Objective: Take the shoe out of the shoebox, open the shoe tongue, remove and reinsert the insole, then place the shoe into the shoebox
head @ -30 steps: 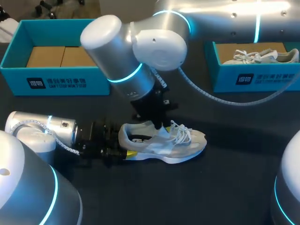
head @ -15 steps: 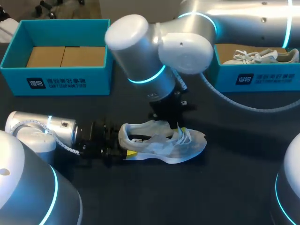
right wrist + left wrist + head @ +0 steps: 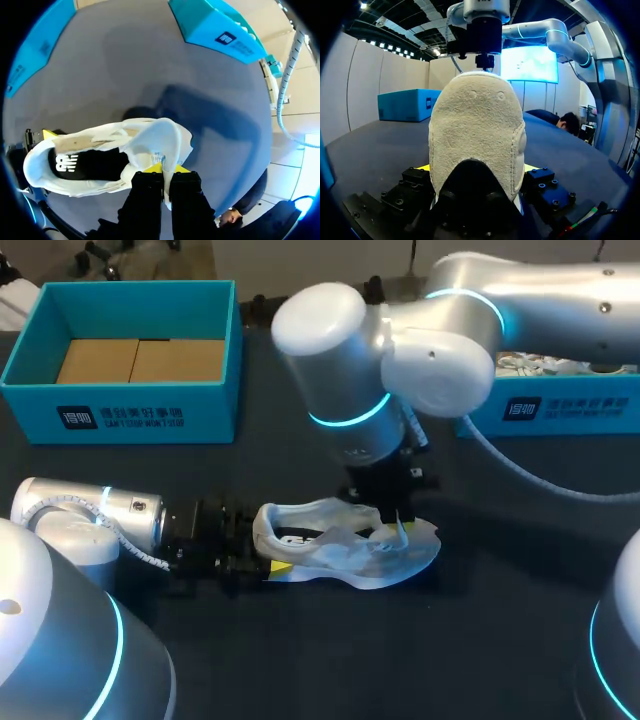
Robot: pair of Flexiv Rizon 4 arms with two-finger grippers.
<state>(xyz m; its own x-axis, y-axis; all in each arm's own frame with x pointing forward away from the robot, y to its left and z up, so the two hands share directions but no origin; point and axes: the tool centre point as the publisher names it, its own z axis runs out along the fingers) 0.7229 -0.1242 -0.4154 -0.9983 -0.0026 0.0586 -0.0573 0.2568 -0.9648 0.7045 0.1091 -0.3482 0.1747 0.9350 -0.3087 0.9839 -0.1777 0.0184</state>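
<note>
**Two arms share one white shoe on a dark surface**

A dark, matte surface carries two teal shoeboxes, two white shoes and two silver arms. The left shoebox stands open at the far left, a brown cardboard liner on its floor. In front of it the left end effector lies low, clamped on the heel of the shoe, a yellow tip on each side. The shoe rests on its sole near the middle, well apart from both boxes, its suede heel cream and its black insole showing inside. The right end effector, fingers together, pinches the white tongue from above. The right shoebox holds the second shoe.
</note>
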